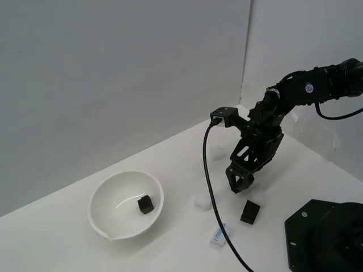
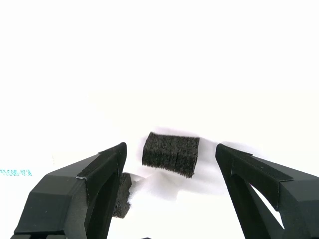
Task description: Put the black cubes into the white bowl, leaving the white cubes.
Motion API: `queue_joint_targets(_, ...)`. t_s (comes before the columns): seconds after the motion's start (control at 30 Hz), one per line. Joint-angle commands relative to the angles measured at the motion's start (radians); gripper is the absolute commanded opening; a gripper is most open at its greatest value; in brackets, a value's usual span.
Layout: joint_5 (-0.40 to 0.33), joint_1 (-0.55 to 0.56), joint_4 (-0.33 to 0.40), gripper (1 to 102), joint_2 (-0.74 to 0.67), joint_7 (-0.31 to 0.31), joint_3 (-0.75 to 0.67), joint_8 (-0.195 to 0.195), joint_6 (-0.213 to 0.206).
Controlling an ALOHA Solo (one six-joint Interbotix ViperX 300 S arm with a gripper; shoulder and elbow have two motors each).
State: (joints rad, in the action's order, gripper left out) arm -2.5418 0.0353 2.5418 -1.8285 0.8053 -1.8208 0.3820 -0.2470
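The white bowl stands at the exterior view's left with one black cube inside it. Two more black cubes lie close together on the table near the arm's base. My gripper hangs open just above and beside them, empty. In the wrist view one black cube lies between my open fingers, and the other is partly hidden behind one finger. White cubes lie at the gripper's left, right in front of it and farther back.
A flat white block with blue print lies near the front, under the arm's black cable. The black robot base fills the front right corner. Grey walls close the back.
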Motion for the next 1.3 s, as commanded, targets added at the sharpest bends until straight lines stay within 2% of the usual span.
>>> queue_joint_targets(0.0, 0.021, 0.008, -0.018, 98, -0.011, -0.003, -0.018, 0.008, -0.005)
queue_joint_targets(0.07, 0.025, 0.008, -0.020, 92, -0.006, -0.003, -0.012, 0.008, -0.005)
queue_joint_targets(0.2, 0.018, 0.008, -0.018, 59, 0.003, -0.002, -0.003, 0.008, -0.006)
queue_joint_targets(0.37, 0.015, 0.008, -0.014, 55, 0.018, 0.006, 0.011, 0.008, -0.005)
queue_joint_targets(0.53, 0.018, 0.008, -0.018, 35, 0.005, 0.014, -0.005, 0.008, -0.005)
queue_joint_targets(0.7, 0.029, 0.008, -0.026, 35, -0.038, 0.035, -0.046, 0.008, -0.003)
queue_joint_targets(0.87, 0.063, 0.008, -0.060, 35, -0.101, 0.100, -0.109, 0.008, -0.008)
queue_joint_targets(1.1, 0.156, 0.025, -0.153, 35, -0.206, 0.161, -0.212, 0.006, -0.072)
queue_joint_targets(1.27, 0.202, 0.098, -0.198, 35, -0.230, 0.167, -0.238, -0.012, -0.110)
